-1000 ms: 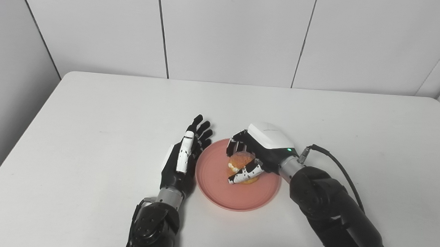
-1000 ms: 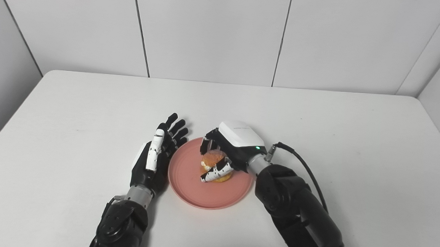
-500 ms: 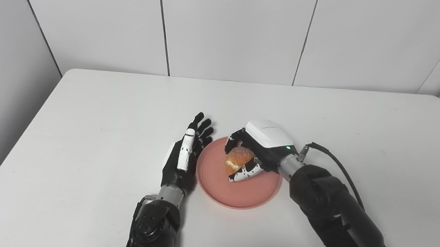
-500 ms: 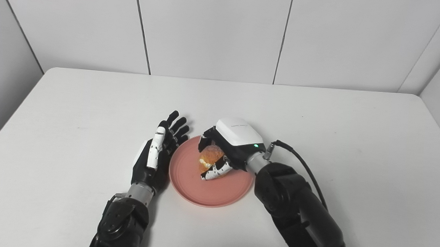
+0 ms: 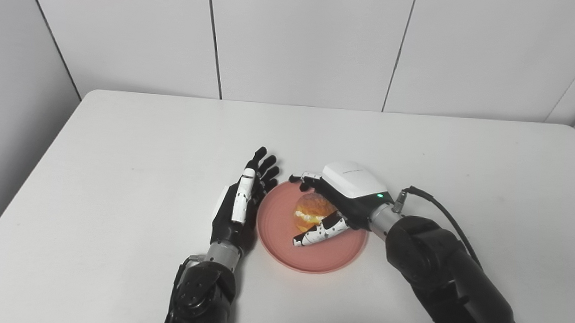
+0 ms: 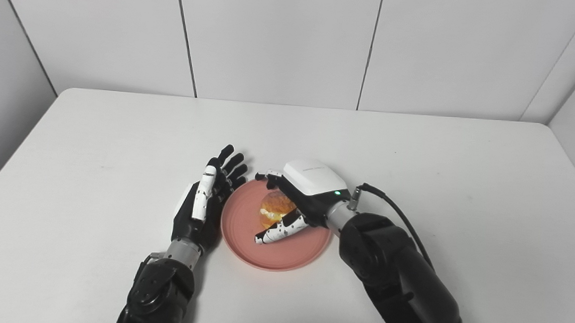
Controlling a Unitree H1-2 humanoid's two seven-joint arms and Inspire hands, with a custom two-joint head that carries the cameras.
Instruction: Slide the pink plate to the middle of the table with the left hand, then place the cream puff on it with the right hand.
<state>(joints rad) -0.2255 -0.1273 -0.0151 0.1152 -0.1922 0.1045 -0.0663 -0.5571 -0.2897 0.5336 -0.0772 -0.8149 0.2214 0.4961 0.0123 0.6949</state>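
The pink plate [image 5: 322,256] lies near the middle of the white table [image 5: 118,161]. The cream puff [image 5: 310,211] sits on the plate, tilted so its cream filling shows. My right hand [image 5: 346,194] hovers low over the plate's right side. Its fingers are spread apart, the thumb stretches past the front of the puff, and the other fingers reach past its back. My left hand [image 5: 239,206] is open and lies flat on its edge against the plate's left rim. The same scene shows in the right eye view, with the puff [image 6: 273,207] on the plate [image 6: 242,241].
A black cable [image 5: 439,213] loops from my right wrist over the table. White wall panels [image 5: 304,42] stand behind the table's far edge. Bare table top stretches to the left, right and back of the plate.
My right hand has opened its fingers and thumb away from the cream puff. The puff has settled onto the plate. The left hand has not moved.
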